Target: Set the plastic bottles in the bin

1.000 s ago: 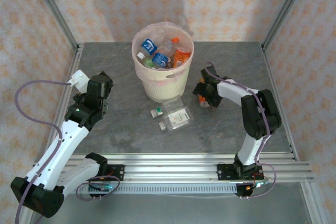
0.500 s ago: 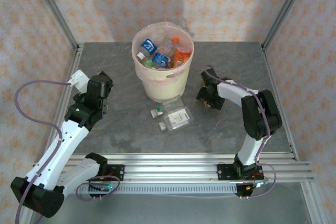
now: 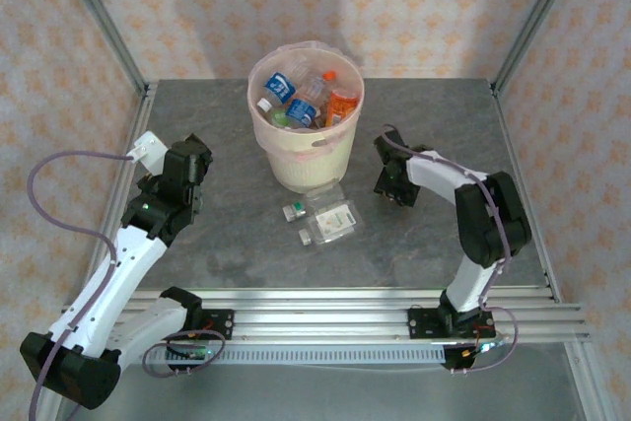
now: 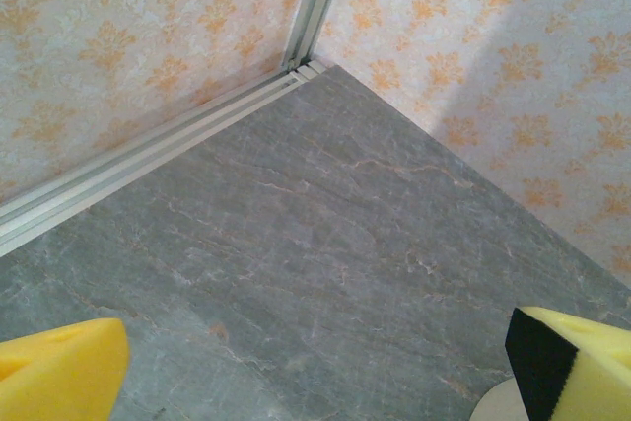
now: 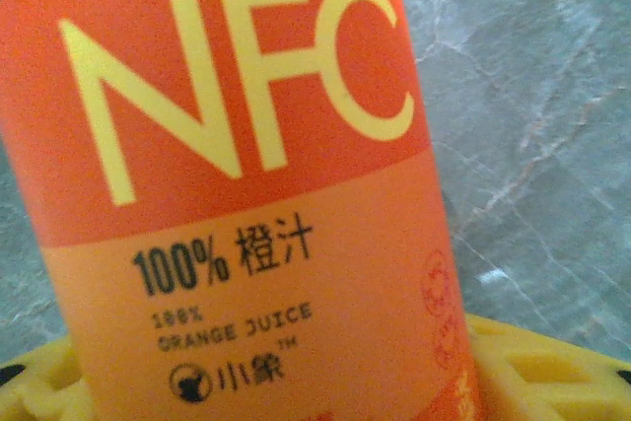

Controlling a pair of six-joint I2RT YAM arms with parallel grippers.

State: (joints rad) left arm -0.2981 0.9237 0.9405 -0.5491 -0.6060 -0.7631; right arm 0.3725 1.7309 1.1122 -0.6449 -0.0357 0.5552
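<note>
Since a second ago the right gripper has turned in at the bin's 4 o'clock, so the orange that showed beneath it from above is now covered; the left gripper has not shifted. On the grey stone-patterned table, the round cream plastic bin with its pink liner stands at 12 o'clock of the table's middle. Inside it lie mixed plastic bottles (blue, orange and green labels among them). At the bin's 6 o'clock, just beside its foot, clear flattened bottles lie on the table. The right gripper is clamped on an orange-labelled juice bottle marked NFC, with its yellow pads against the bottle's lower part. The left gripper, at the bin's 8 o'clock and well apart from it, stands wide open with nothing between its yellow foam tips.
</note>
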